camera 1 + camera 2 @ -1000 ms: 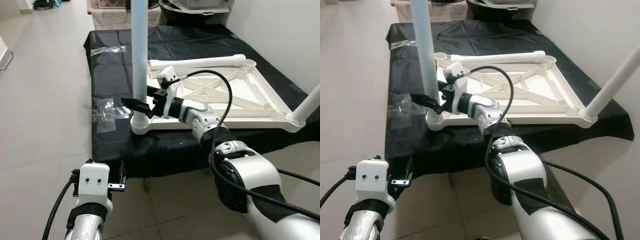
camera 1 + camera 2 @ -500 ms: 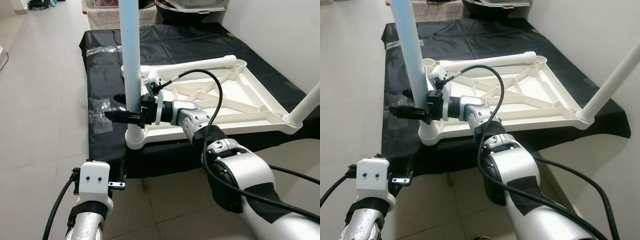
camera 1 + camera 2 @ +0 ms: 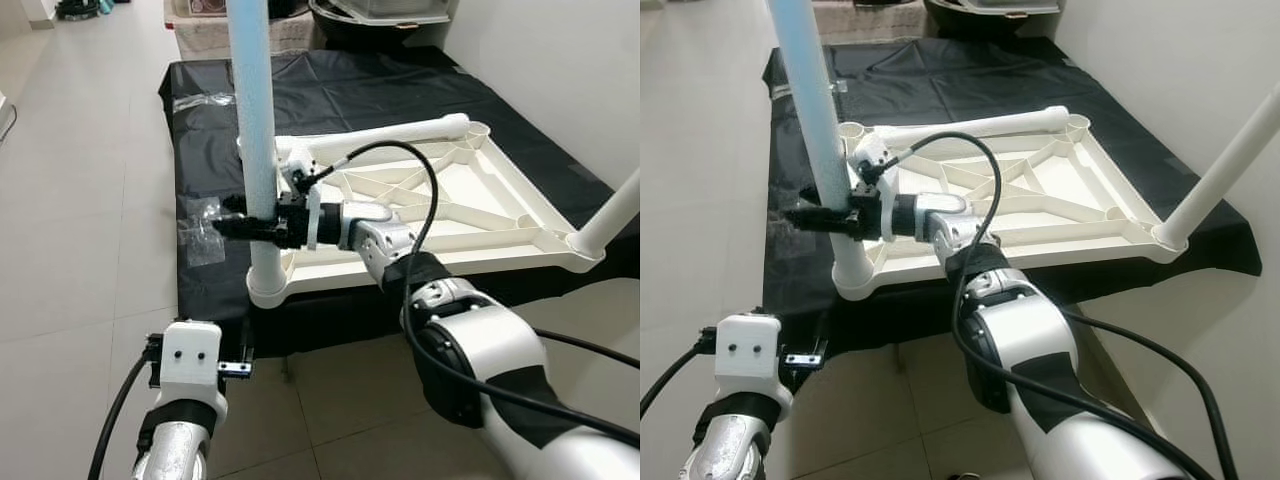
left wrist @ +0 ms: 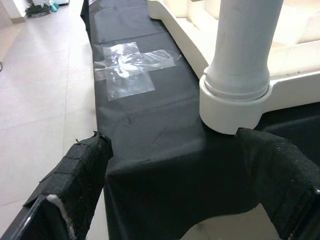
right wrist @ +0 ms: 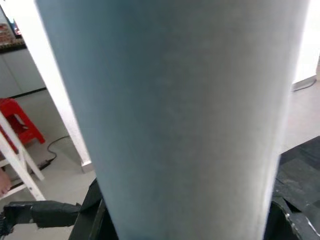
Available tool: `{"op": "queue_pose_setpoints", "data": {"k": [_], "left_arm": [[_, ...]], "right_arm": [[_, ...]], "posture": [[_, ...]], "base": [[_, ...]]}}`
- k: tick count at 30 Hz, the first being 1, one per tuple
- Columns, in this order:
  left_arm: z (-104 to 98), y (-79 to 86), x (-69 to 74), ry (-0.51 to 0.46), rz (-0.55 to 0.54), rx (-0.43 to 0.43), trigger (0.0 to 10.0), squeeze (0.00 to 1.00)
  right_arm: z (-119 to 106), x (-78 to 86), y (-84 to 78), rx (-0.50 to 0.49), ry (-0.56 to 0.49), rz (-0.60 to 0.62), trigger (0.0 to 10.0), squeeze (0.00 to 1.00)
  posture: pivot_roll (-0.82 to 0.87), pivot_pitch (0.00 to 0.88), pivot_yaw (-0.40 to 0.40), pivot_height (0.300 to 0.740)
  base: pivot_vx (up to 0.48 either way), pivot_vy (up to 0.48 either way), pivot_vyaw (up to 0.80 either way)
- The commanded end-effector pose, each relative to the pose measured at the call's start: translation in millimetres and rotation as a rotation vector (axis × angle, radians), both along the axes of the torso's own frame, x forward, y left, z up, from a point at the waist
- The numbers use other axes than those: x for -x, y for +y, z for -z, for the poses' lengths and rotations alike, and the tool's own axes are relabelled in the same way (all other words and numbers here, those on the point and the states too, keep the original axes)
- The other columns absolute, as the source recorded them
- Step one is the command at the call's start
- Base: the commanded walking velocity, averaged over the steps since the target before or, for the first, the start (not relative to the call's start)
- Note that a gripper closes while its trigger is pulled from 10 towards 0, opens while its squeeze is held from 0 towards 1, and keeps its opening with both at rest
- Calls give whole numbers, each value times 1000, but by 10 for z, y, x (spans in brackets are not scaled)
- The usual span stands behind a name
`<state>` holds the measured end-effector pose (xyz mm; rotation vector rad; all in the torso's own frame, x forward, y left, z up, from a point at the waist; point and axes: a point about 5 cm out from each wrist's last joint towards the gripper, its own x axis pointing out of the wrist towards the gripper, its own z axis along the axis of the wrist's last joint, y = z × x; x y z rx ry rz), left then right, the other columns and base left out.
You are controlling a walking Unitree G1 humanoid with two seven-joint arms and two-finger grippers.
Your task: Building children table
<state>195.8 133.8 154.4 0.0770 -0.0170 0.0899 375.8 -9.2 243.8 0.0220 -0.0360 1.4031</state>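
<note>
Right gripper [image 3: 235,226] was clamped on the pale blue leg [image 3: 255,140], one black finger passing on either side of it a little above the corner socket [image 3: 268,288] of the upturned white tabletop [image 3: 440,215]. The leg's long axis ran straight up; the gripper met it crosswise, reaching from 3 o'clock toward 9 o'clock in the head views. The tabletop lay underside up on a black cloth [image 3: 330,90], its held corner at about 7 o'clock of the frame. A second leg [image 3: 612,218] stood in the corner at 4 o'clock, and a third leg [image 3: 385,134] lay flat along the far rim toward 12 o'clock.

Left gripper [image 4: 187,192] hung with its fingers apart at the cloth's near edge, at 8 o'clock of the socket. Crossed strips of clear tape lay on the cloth beyond it.

Judgement: seating of this leg was in hand; any further push would need to run down the leg's own axis. The right arm was the nearer and already engaged. The joint looked seated, though not confirmed tight.
</note>
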Motion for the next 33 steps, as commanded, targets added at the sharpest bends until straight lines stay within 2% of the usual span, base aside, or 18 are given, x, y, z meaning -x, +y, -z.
{"op": "queue_pose_setpoints", "data": {"k": [1, 2, 3, 5, 6, 7, 8, 9, 11, 16, 22, 23, 25, 26, 29, 30, 32, 33], "left_arm": [[27, 18, 3, 19, -14, -8, 10000, 0], [24, 22, -1, 17, -15, -9, 10000, 0], [24, 22, -1, 17, -15, -9, 10000, 0], [18, 37, -10, 12, -20, -9, 10000, 0], [20, 48, -18, 11, -20, -13, 10000, 0], [20, 48, -18, 11, -20, -13, 10000, 0], [21, 55, -28, 10, -21, -14, 10000, 0], [24, 62, -35, 10, -20, -16, 10000, 0], [23, 68, -50, 7, -20, -17, 10000, 0], [17, 68, -60, 4, -18, -20, 10000, 0], [14, 60, -71, 2, -16, -26, 10000, 0], [16, 60, -70, 3, -16, -26, 10000, 0], [19, 58, -69, 4, -17, -25, 10000, 0], [22, 54, -69, 4, -15, -25, 10000, 0], [25, 52, -69, 5, -14, -25, 10000, 0], [26, 52, -71, 5, -13, -25, 10000, 0], [27, 53, -72, 5, -13, -26, 10000, 0], [25, 55, -76, 4, -13, -26, 10000, 0]], "right_arm": [[43, -49, 23, -54, 63, 134, 0, 0], [44, -97, 6, -64, 57, 242, 0, 0], [44, -97, 6, -64, 57, 242, 0, 0], [69, -200, -68, -85, 61, 501, 0, 0], [102, -272, -177, -93, 66, 700, 0, 0], [102, -272, -177, -93, 66, 700, 0, 0], [161, -335, -340, -85, 62, 931, 0, 0], [200, -361, -454, -78, 56, 1079, 0, 0], [277, -373, -603, -95, 88, 1276, 0, 0], [345, -347, -631, -139, 150, 1428, 0, 0], [411, -260, -347, -177, 252, 1443, 0, 0], [369, -242, -236, -182, 228, 1380, 10000, 0], [331, -226, -159, -188, 199, 1326, 10000, 0], [293, -203, -64, -221, 198, 1253, 10000, 1000], [245, -197, -51, -245, 162, 1227, 10000, 1000], [197, -218, -96, -267, 139, 1186, 10000, 373], [165, -233, -134, -279, 124, 1160, 10000, 373], [126, -251, -176, -258, 72, 1086, 10000, 0]], "posture": [[82, 158, -111, 740], [81, 158, -112, 740], [81, 158, -112, 740], [82, 157, -111, 740], [74, 154, -101, 740], [74, 154, -101, 740], [69, 152, -98, 740], [68, 149, -97, 740], [71, 146, -97, 740], [74, 143, -95, 740], [78, 135, -97, 740], [78, 135, -97, 740], [76, 133, -97, 740], [73, 128, -94, 740], [73, 128, -94, 740], [71, 123, -95, 740], [71, 123, -95, 740], [73, 115, -96, 740]], "base": [[0, 0, 0], [0, 0, 0], [0, 0, 0], [0, 0, 0], [0, 0, 0], [0, 0, 0], [0, 0, 0], [0, 0, 0], [0, 0, 0], [0, 0, 0], [0, 0, 0], [0, 0, 0], [0, 0, 0], [0, 0, 0], [0, 0, 0], [0, 0, 0], [0, 0, 0], [0, 0, 0]]}}
